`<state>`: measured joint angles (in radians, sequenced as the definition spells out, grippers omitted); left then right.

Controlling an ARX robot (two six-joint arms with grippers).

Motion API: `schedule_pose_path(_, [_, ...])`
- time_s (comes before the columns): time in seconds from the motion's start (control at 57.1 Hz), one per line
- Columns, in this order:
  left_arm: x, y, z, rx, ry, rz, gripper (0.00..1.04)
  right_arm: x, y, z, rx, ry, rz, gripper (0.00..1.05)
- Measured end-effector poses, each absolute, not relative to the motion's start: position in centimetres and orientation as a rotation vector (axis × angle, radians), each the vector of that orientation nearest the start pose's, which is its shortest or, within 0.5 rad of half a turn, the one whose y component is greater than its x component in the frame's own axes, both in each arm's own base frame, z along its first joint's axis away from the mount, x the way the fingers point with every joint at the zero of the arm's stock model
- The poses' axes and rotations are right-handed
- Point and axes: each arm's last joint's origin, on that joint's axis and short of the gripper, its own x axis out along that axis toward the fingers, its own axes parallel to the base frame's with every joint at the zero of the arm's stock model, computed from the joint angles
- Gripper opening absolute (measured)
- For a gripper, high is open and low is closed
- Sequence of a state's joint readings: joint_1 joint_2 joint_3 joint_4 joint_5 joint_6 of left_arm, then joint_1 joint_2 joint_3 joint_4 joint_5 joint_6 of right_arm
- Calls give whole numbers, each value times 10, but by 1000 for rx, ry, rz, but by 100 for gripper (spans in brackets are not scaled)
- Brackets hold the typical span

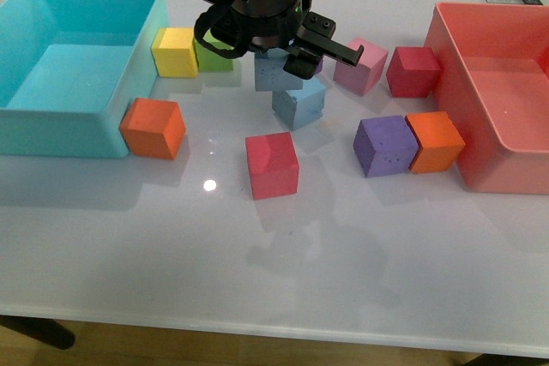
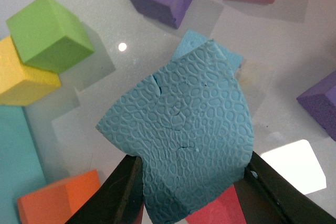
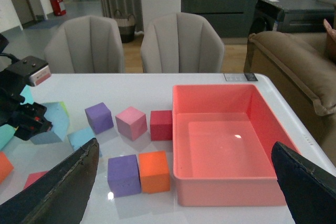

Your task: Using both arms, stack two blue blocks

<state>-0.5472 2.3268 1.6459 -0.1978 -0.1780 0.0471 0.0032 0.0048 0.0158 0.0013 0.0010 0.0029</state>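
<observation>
My left gripper (image 1: 276,51) is shut on one blue block (image 1: 271,73) and holds it tilted, a little above the table. The second blue block (image 1: 299,102) rests on the table just in front of and below it, partly overlapped. In the left wrist view the held blue block (image 2: 184,135) fills the space between the black fingers (image 2: 119,195), and a corner of the lower blue block (image 2: 193,43) peeks out beyond it. My right gripper (image 3: 184,192) hangs open and empty, high over the table near the red bin, and looks across at both blue blocks (image 3: 81,137).
A turquoise bin (image 1: 60,130) stands at the left and a red bin (image 1: 515,171) at the right. Around the blue blocks lie yellow (image 1: 174,51), green (image 1: 214,59), orange (image 1: 153,128), red (image 1: 272,165), purple (image 1: 385,145), orange (image 1: 436,141), pink (image 1: 360,66) and dark red (image 1: 413,71) cubes.
</observation>
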Motion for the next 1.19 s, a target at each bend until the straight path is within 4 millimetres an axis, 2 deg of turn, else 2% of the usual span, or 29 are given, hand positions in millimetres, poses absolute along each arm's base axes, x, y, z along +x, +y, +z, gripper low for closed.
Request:
schedule_pose_path(0.263, [437, -264, 114, 406, 799, -421, 39, 97, 0, 169, 3, -12, 2, 96])
schedule_pose_path(0.543, [447, -273, 97, 452, 815, -454, 39, 97, 0, 169, 3, -12, 2, 96])
schedule_pose_path(0.824, [457, -271, 85, 467, 834, -453, 39, 97, 0, 169, 3, -12, 2, 96])
schedule_pose_path(1.052, [460, -272, 84, 468, 833, -461, 39, 97, 0, 169, 3, -12, 2, 96])
schedule_pose_path(1.122, [460, -273, 82, 466, 836, -466, 56, 97, 0, 169, 3, -12, 2, 96])
schedule_pose_path(1.192, [460, -273, 82, 465, 836, -468, 66, 97, 0, 169, 3, -12, 2, 96])
